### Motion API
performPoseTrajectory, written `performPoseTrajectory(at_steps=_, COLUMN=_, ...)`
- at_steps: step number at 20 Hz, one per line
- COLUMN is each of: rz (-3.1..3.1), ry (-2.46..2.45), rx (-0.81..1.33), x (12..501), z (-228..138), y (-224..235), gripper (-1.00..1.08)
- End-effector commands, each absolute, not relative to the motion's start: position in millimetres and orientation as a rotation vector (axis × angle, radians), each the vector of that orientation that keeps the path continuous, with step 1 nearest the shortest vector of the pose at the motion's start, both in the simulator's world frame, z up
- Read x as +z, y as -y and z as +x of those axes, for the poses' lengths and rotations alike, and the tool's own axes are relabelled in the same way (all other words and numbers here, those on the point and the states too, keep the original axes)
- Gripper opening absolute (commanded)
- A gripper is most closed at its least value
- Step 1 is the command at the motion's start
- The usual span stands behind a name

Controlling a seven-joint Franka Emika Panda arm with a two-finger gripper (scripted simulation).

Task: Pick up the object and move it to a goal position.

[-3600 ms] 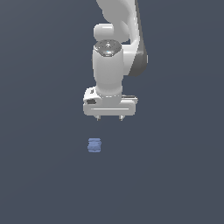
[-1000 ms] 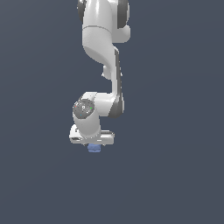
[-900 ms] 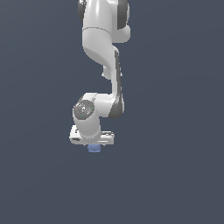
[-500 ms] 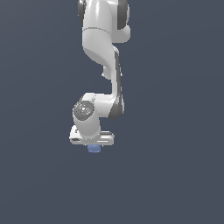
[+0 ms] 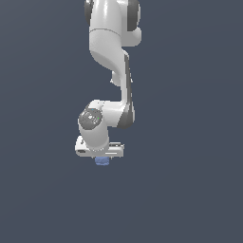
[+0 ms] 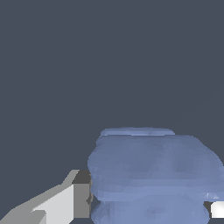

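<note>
The object [image 5: 101, 162] is a small blue-violet ridged cylinder on the dark floor, and only its lower part shows under the white hand in the exterior view. My gripper [image 5: 100, 157] is lowered straight over it. In the wrist view the object [image 6: 148, 170] fills the space between the fingers. One grey-white finger [image 6: 70, 201] presses against one of its sides. The tip of the other finger [image 6: 217, 209] touches the opposite side. The gripper is shut on the object.
A plain dark blue-grey floor [image 5: 190, 190] surrounds the object on every side. The white arm [image 5: 111, 52] rises above the hand. No other objects show in either view.
Since 3.6 s ago the hand has come down from above onto the object. Over the last second nothing has visibly moved.
</note>
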State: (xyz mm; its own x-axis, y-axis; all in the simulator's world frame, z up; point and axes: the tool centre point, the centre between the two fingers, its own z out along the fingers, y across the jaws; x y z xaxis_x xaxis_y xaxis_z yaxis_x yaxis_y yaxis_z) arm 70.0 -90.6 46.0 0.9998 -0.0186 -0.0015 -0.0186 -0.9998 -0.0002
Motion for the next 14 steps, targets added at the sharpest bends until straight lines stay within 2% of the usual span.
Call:
performPoseTrajectory(at_steps=1, rz=-3.141, ry=-0.029, rx=0.0, x=54, z=72, y=91, gripper=-1.0)
performPoseTrajectory(at_steps=14, rz=-3.141, ry=-0.029, rx=0.0, x=150, z=99, y=96, gripper=-1.0)
